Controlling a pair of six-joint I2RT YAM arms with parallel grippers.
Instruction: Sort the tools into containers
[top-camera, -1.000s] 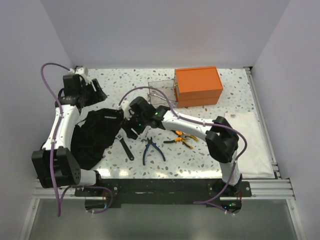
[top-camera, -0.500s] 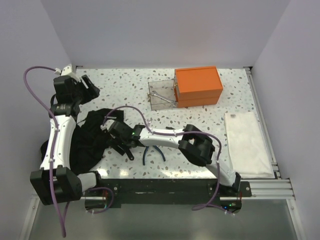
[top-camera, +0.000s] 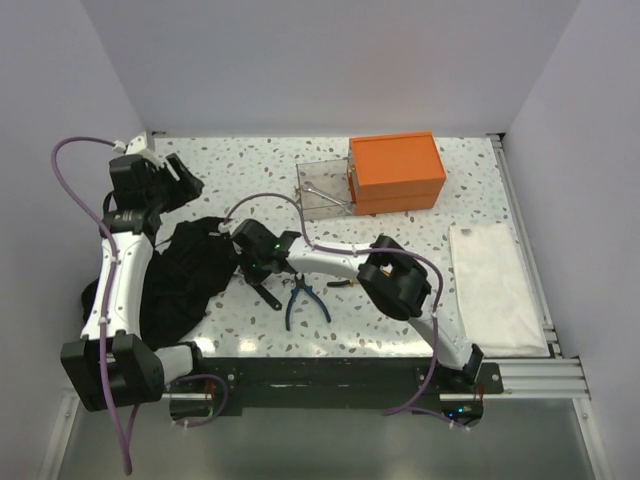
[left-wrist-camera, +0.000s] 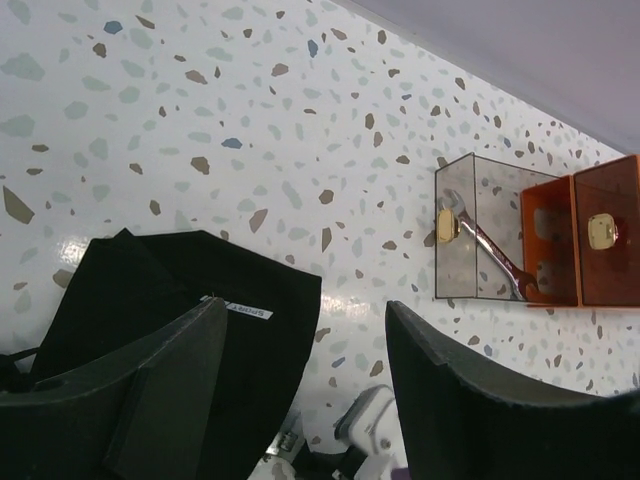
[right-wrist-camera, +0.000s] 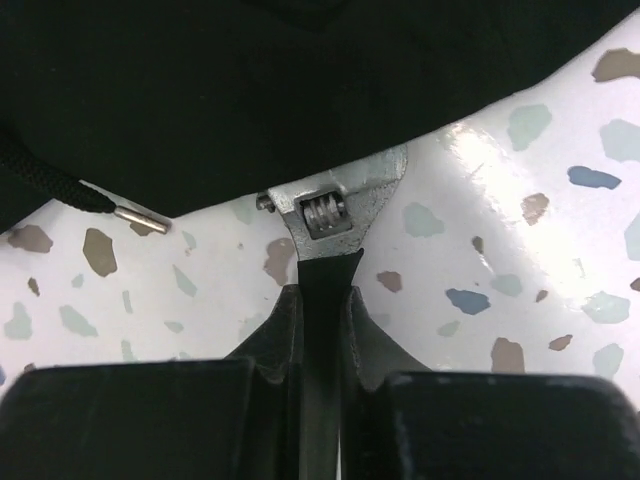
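Observation:
My right gripper (right-wrist-camera: 322, 300) is shut on the black handle of the adjustable wrench (right-wrist-camera: 335, 205), whose silver head lies at the edge of the black fabric bag (right-wrist-camera: 300, 90). From above, the right gripper (top-camera: 255, 274) sits beside the bag (top-camera: 185, 275), and the wrench's handle end (top-camera: 268, 297) sticks out below it. The blue-handled pliers (top-camera: 305, 302) lie just right of it. The orange-and-black pliers (top-camera: 340, 283) peek out from behind the right arm. My left gripper (left-wrist-camera: 305, 310) hangs open and empty above the bag's far corner (left-wrist-camera: 200, 290). A silver spanner (left-wrist-camera: 480, 243) lies in the clear box (left-wrist-camera: 455, 290), next to the orange box (top-camera: 397, 172).
A flat white sheet (top-camera: 497, 285) lies at the right side of the table. The right arm stretches across the table's middle. The bag's drawstring tip (right-wrist-camera: 140, 215) lies left of the wrench head. A metal rail runs along the right edge.
My right arm came down from over the bag to the wrench and closed on its handle. The left arm swung back toward the far left corner and stayed open.

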